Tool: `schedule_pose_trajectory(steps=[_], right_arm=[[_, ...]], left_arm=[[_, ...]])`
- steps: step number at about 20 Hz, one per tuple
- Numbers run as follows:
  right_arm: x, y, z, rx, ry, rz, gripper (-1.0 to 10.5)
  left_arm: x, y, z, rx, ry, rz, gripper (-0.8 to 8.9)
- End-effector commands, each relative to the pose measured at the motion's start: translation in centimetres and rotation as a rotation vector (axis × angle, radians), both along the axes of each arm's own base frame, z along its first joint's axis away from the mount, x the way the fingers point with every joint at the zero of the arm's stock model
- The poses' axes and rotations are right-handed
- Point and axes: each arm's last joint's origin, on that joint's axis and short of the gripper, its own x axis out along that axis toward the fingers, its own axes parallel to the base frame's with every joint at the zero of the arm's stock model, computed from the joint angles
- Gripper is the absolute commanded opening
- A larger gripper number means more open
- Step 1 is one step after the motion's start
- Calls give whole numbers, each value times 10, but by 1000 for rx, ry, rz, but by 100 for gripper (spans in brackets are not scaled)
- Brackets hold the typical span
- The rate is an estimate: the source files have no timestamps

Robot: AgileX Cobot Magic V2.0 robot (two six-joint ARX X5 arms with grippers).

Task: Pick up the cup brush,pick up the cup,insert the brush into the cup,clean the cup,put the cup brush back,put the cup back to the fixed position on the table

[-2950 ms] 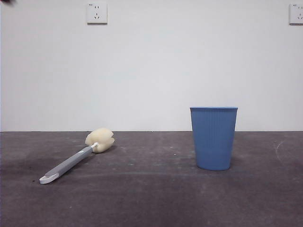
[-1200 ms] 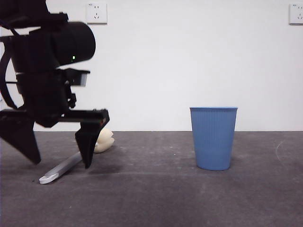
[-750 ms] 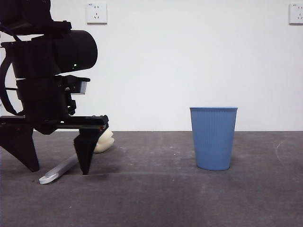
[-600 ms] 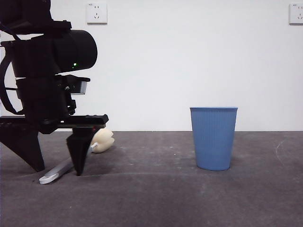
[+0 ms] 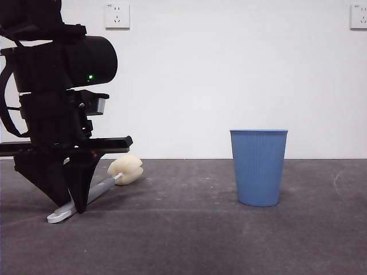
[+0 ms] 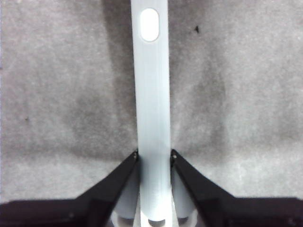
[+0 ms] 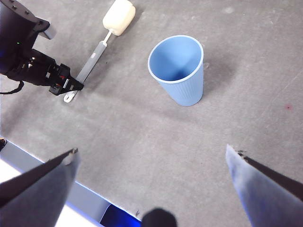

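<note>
The cup brush [image 5: 104,185] lies on the table [image 5: 200,240] at the left, its cream sponge head [image 5: 126,170] toward the back. My left gripper [image 5: 71,201] is down at the table and shut on the grey handle near its white end. In the left wrist view the left gripper [image 6: 155,154] presses the handle [image 6: 152,94] from both sides. The blue ribbed cup [image 5: 259,166] stands upright at the right, apart from the brush. My right gripper [image 7: 152,151] is open and empty, high above the table, looking down on the cup [image 7: 177,71] and the brush [image 7: 94,54].
A white wall with two sockets [image 5: 117,15] [image 5: 358,16] stands behind the table. The table's front edge [image 7: 57,175] shows in the right wrist view. Bare table lies between brush and cup.
My left arm came down from the top left, straddled the brush handle and its jaws closed on it. The sponge head shifted slightly right. The cup has not moved.
</note>
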Motion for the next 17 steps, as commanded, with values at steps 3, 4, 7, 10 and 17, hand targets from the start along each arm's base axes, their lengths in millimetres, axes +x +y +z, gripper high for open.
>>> schedule_pose_trajectory(steps=[3, 4, 7, 10, 17], right_arm=[[0, 0, 1, 21, 11, -19, 595], [1, 0, 0, 27, 20, -26, 595], [1, 0, 0, 29, 23, -28, 595], [1, 0, 0, 29, 23, -27, 595], [39, 8, -21, 150, 134, 59, 596]], left_arm=[[-9, 3, 10, -36, 10, -20, 58], [-10, 4, 16, -46, -8, -20, 58], [-14, 6, 29, -71, -50, -21, 58], [-17, 8, 39, -89, -73, -33, 55], [-46, 23, 95, -161, -249, -164, -8]])
